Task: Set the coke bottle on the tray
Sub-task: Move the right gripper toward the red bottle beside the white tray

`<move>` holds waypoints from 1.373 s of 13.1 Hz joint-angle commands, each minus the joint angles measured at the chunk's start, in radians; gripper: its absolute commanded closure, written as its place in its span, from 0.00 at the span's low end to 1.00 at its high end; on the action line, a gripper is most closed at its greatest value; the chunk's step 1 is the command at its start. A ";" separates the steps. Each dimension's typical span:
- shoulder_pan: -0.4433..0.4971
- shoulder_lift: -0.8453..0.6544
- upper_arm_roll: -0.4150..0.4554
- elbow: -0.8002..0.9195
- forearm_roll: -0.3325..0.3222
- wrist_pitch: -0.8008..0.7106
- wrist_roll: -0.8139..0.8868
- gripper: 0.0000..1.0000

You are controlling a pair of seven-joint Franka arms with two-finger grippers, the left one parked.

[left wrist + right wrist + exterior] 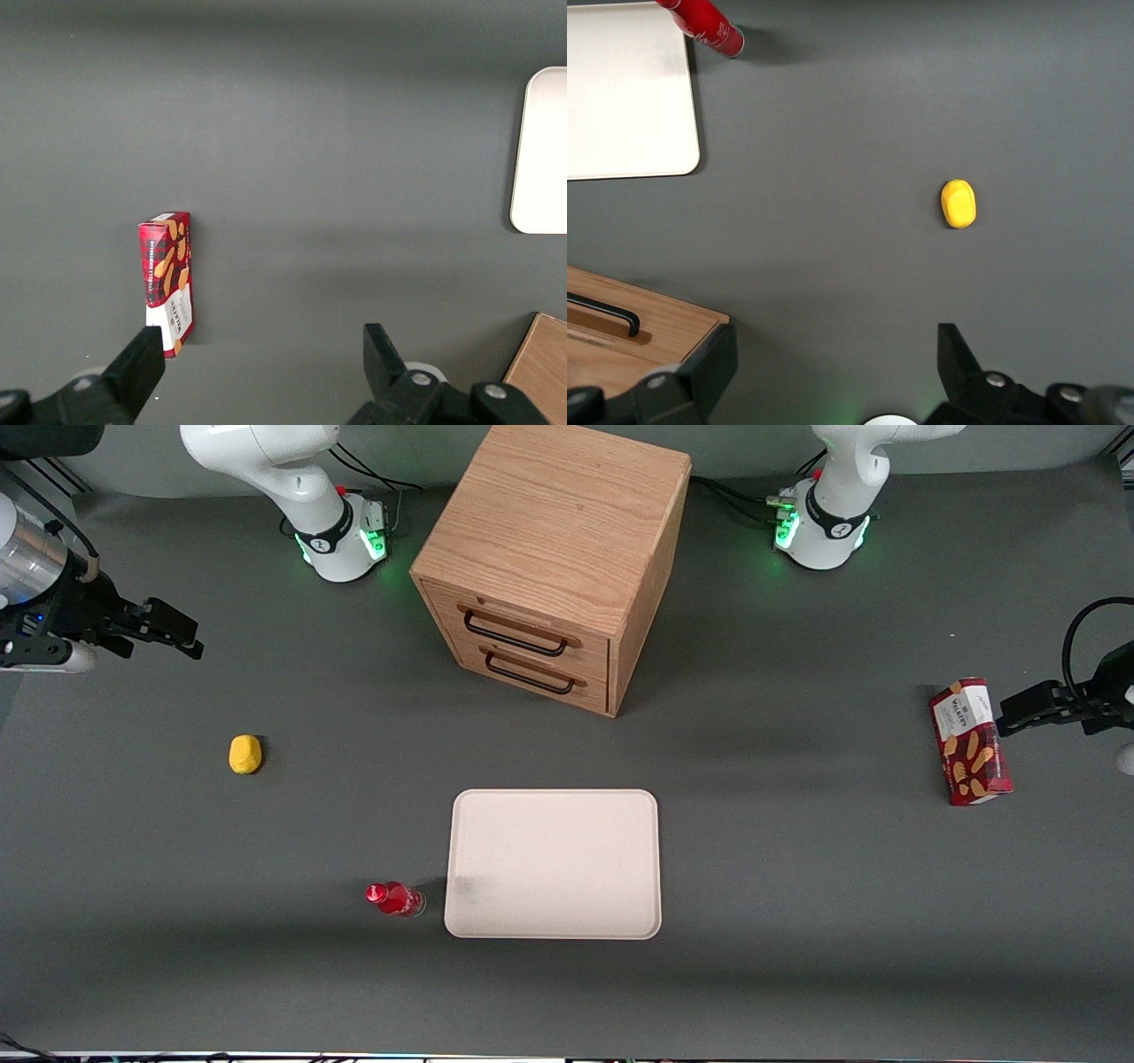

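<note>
We see a matt, dark grey table, smooth and even. The tray looks like matt cream plastic (a faint grey smudge marks one corner). The coke bottle is glossy, its red cap and label shining above a clear plastic base. The drawer cabinet is grained wood with dark metal handles. The gripper, up near our working arm's end, is matt black, its fingers apart.

— where does the front view sit?
— high above the grey table's near edge, looking down.
— the wrist views?
— both face straight down, sharing the cream rectangular tray; the right arm's gripper hangs at the working arm's end.
</note>
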 commanded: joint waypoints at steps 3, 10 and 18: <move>0.008 0.063 -0.001 0.076 -0.008 -0.029 0.023 0.00; 0.011 0.515 0.048 0.632 0.092 -0.161 0.019 0.00; 0.011 0.839 0.142 0.877 0.087 0.032 0.029 0.00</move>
